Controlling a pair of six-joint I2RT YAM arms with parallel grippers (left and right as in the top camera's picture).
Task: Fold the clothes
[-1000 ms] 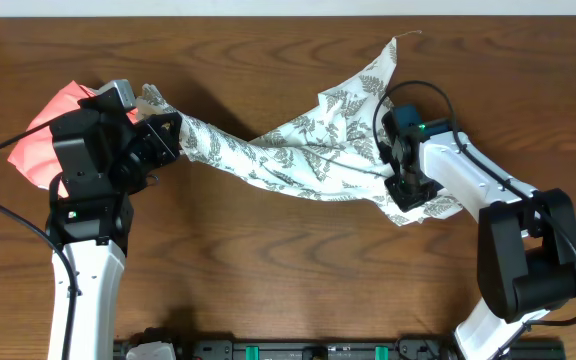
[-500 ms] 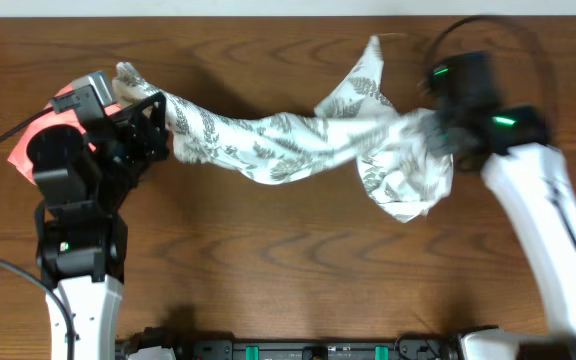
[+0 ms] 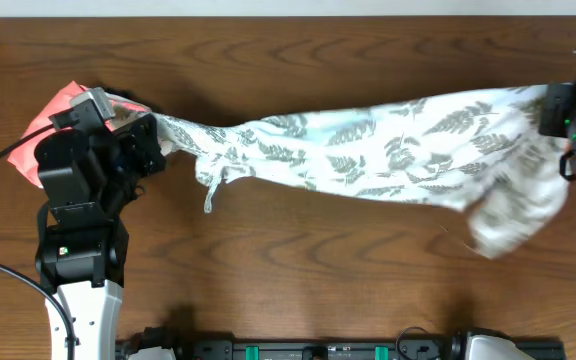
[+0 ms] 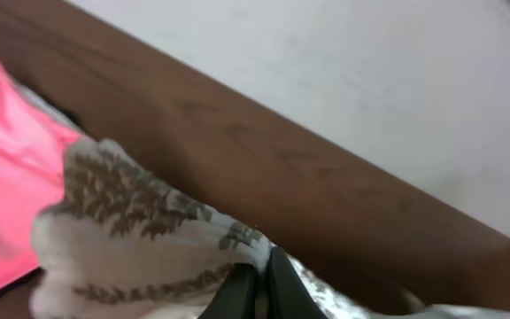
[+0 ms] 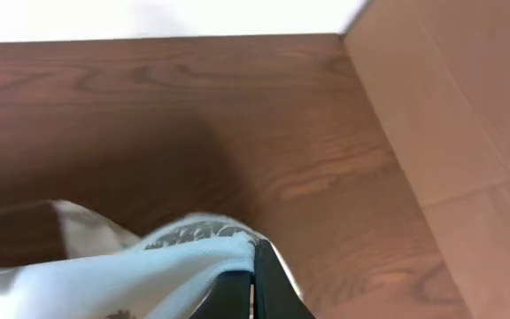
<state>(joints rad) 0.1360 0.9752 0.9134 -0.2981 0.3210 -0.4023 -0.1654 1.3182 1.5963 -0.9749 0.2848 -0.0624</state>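
Observation:
The white dress with grey-green fern print [image 3: 368,150] is stretched out in a long band across the table, from the left arm to the right edge. My left gripper [image 3: 153,140] is shut on its left end; the left wrist view shows the jaws [image 4: 259,283] pinched on the fabric [image 4: 131,230]. My right gripper [image 3: 558,110] is shut on the right end, held at the table's right edge; the right wrist view shows the jaws [image 5: 251,283] closed on the cloth [image 5: 149,266]. A loose fold [image 3: 513,215] hangs down at the right.
A coral-pink garment [image 3: 53,110] lies at the far left, partly under the left arm, and shows in the left wrist view [image 4: 7,177]. A thin strap [image 3: 211,195] dangles from the dress. A pale wall or panel [image 5: 450,115] rises beyond the table's right side.
My right gripper has pulled its end of the dress far to the right, drawing the bunched cloth out into a long band. The left gripper has kept its hold and shifted slightly.

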